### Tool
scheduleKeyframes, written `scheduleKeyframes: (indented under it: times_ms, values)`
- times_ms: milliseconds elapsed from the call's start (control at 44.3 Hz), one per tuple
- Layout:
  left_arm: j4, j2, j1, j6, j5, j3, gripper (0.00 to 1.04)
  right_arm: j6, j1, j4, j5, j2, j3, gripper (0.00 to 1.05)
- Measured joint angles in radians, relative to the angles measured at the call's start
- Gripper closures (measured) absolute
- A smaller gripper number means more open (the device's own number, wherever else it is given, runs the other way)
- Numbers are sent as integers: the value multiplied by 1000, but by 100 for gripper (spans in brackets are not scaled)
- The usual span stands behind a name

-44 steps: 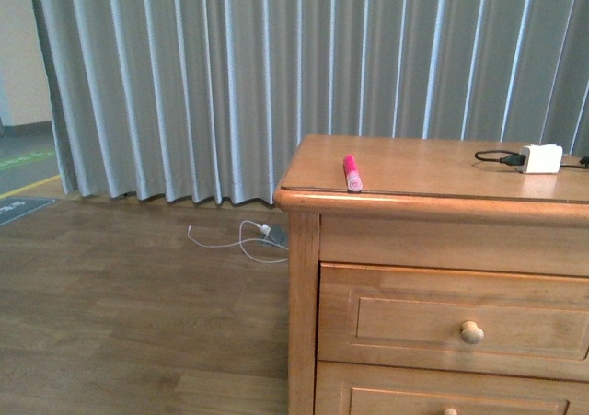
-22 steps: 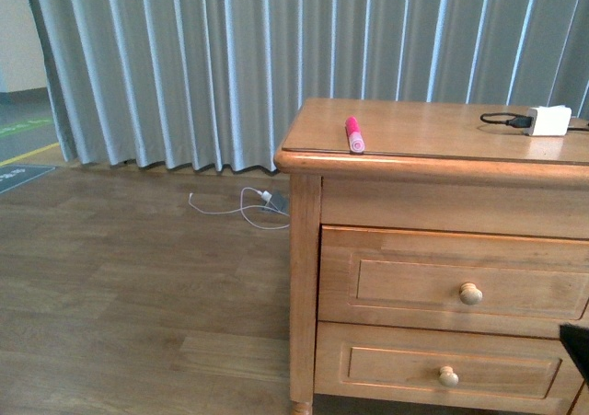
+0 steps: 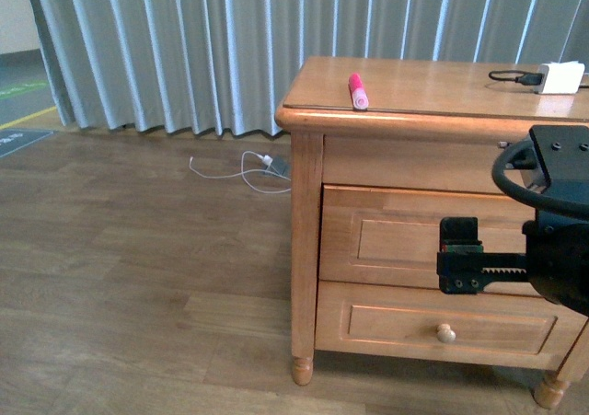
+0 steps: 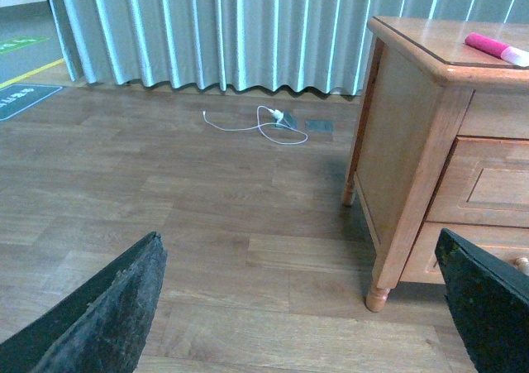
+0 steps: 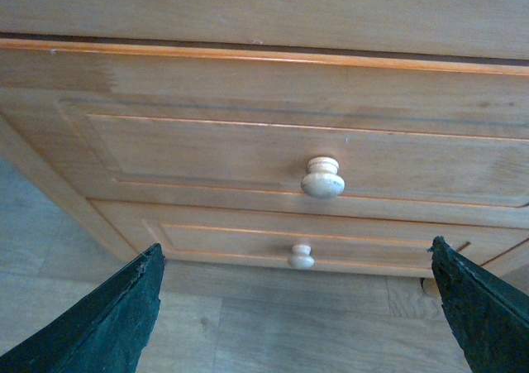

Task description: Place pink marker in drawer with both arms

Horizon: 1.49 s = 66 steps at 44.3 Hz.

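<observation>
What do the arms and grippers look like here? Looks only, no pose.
Right arm: bulky black, with a thick black cable loop and a flat black toothed rail. Left fingers and right fingers: dark, rough-surfaced wedges. No markings that I can see.

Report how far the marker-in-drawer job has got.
Done: nothing yet. The pink marker lies on top of the cabinet and the drawer is shut. In hand: the right gripper, open, faces the drawer's knob without touching it; the left gripper is open and empty. Left: pull the drawer out, pick up the marker, put it inside.
</observation>
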Motion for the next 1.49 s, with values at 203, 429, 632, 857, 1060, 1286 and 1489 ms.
scheduleKeyframes:
  times_ms: [203, 429, 632, 857, 1060, 1286, 1489]
  values:
    - [0, 0, 0, 0, 0, 0, 6, -2, -12, 44, 28, 180, 127, 9]
    - [0, 0, 0, 0, 0, 0, 6, 3, -15, 63, 49, 286, 211, 9]
    - [0, 0, 0, 0, 0, 0, 6, 11, -23, 67, 64, 349, 287, 9]
    - [0, 0, 0, 0, 0, 0, 6, 13, -29, 69, 66, 370, 315, 9]
    - [0, 0, 0, 0, 0, 0, 6, 14, -32, 76, 65, 386, 322, 9]
    - [0, 0, 0, 0, 0, 0, 6, 18, -32, 75, 66, 388, 322, 9]
    - [0, 0, 0, 0, 0, 0, 6, 15, -31, 67, 62, 391, 322, 9]
